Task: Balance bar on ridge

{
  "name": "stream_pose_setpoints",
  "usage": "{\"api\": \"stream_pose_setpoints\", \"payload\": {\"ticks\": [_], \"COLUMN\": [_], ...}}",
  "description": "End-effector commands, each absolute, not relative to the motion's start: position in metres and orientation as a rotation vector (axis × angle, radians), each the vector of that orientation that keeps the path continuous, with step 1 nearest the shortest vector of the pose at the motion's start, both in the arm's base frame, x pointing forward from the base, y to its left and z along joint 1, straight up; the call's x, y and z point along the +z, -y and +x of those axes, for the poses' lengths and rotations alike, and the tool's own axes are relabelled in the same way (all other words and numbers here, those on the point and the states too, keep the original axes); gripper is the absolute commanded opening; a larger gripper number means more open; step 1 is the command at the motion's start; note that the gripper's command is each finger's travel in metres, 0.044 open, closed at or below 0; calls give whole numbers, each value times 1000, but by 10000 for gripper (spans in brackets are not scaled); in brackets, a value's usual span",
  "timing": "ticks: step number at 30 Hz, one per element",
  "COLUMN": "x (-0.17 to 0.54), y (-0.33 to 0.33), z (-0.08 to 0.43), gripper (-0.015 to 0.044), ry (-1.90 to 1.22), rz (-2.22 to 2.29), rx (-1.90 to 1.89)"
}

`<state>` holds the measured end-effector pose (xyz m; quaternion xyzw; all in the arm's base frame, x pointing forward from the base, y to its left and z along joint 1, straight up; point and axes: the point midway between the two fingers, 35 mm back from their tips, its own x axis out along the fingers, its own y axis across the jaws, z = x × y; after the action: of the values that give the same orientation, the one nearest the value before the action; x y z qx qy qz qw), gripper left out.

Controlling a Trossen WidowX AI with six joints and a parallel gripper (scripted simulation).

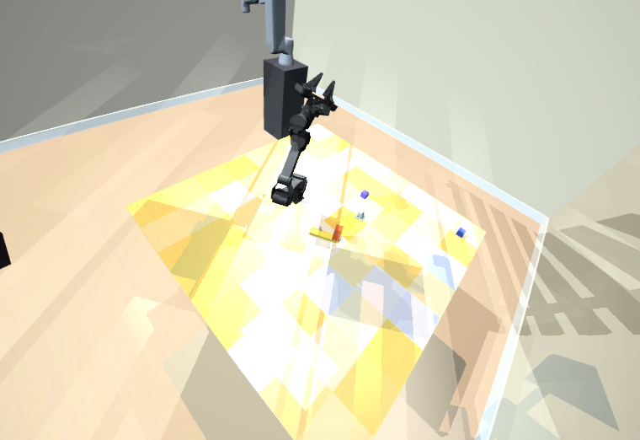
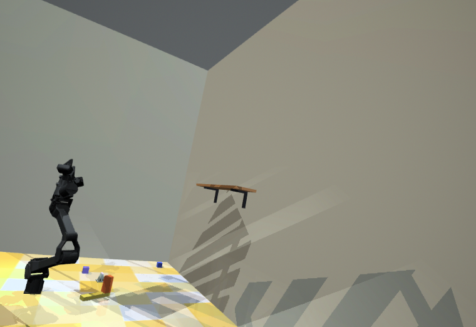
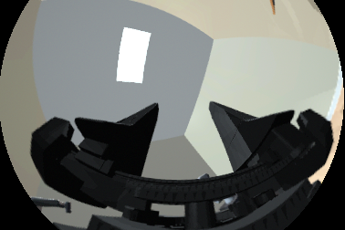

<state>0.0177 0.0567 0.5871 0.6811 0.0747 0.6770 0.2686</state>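
Note:
A yellow bar [image 1: 321, 233] [image 2: 92, 295] lies low on the patterned table top, apparently flat. An orange-red block [image 1: 337, 233] [image 2: 107, 284] stands upright at its right end; I cannot tell whether it is on the bar or just beside it. A small grey peaked piece [image 1: 360, 216] [image 2: 100, 277], possibly the ridge, stands apart behind the bar, with nothing across it. My gripper [image 1: 328, 78] [image 2: 71, 163] [image 3: 183, 105] is raised high above the table, pointing up and away from the bar. Its fingers are apart with nothing between them.
A purple cube [image 1: 364, 194] [image 2: 85, 269] lies behind the grey piece. A blue cube [image 1: 460, 232] [image 2: 159, 264] lies near the table's far right corner. A grey arm [image 1: 275, 16] stands on a dark pedestal [image 1: 281, 99] behind. A wooden shelf [image 2: 227, 187] hangs on the wall.

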Motion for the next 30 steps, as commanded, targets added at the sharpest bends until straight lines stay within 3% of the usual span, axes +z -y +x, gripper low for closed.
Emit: {"api": "stream_pose_setpoints", "payload": {"ticks": [1, 30], "x": [586, 547], "y": [-68, -182], "z": [13, 35], "gripper": [315, 315], "ry": [-212, -347], "rz": [1799, 1500], "rx": [1809, 1467]}}
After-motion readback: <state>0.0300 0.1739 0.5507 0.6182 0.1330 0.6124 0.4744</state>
